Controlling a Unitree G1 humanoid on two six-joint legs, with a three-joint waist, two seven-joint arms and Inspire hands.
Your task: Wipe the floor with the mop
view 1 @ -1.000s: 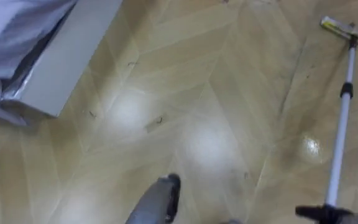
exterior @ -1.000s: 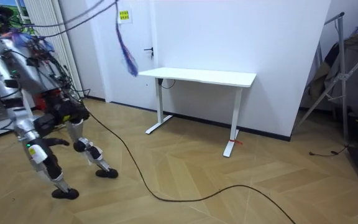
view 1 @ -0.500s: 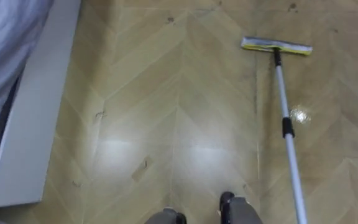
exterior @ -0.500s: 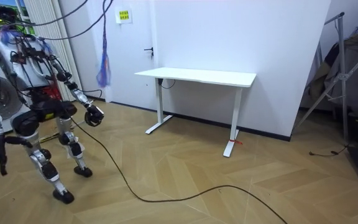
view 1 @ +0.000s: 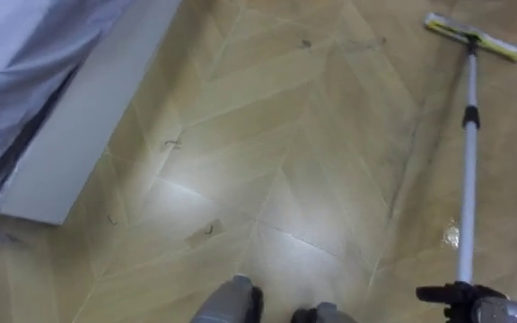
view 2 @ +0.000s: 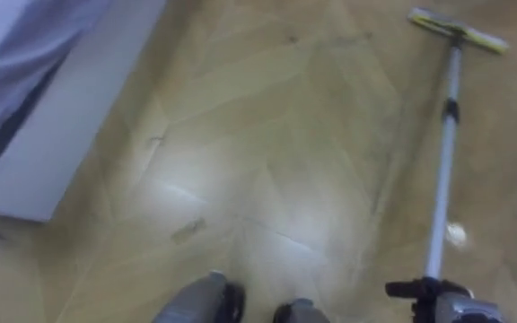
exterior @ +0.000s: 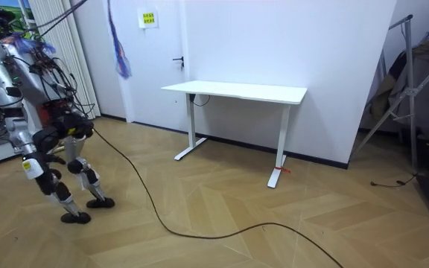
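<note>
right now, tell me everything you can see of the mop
The mop has a narrow yellowish-white flat head resting on the wooden floor ahead on the right, and a long pale metallic-looking pole with a dark collar partway down. Its near end sits in the right hand, dark fingers wrapped round it.

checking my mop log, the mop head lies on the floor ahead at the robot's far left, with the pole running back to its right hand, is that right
Not quite. The left eye view shows the mop head ahead at the robot's far right, not its left. The rest holds: it lies on the floor, and the pole runs back to the right hand.
</note>
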